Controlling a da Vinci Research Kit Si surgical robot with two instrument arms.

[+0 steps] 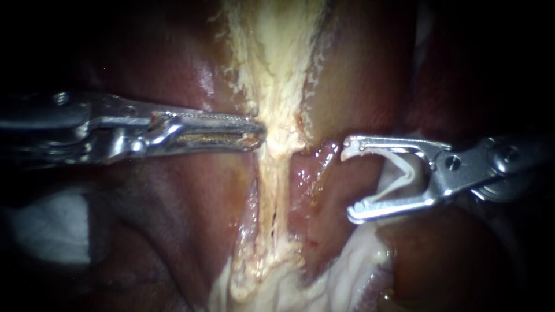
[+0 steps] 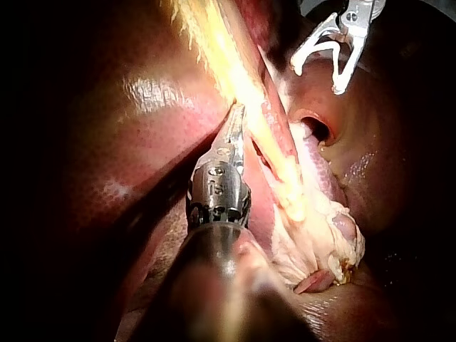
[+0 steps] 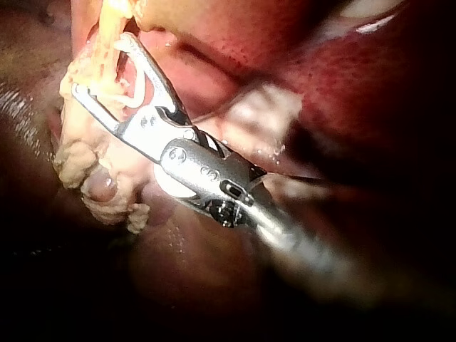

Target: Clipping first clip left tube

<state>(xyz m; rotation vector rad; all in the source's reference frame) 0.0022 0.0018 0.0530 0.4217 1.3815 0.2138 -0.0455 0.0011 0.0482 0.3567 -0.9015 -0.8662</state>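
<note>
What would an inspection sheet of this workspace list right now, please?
Surface: liver, wet and glossy.
Job's things: pale strand running up the middle; open white clip, apart from the strand in the endoscope view.
Clutter: blurred pale patch, cannot be identified.
Instruments: left instrument shut on the pale strand; right instrument holds the clip, beside the strand, not around it.
Cables: nothing seen.
Surroundings: dark, nothing seen.

surround: black at edges | light: bright at centre, fading outward | lower left: pale patch (image 1: 52, 228), possibly cloth
</note>
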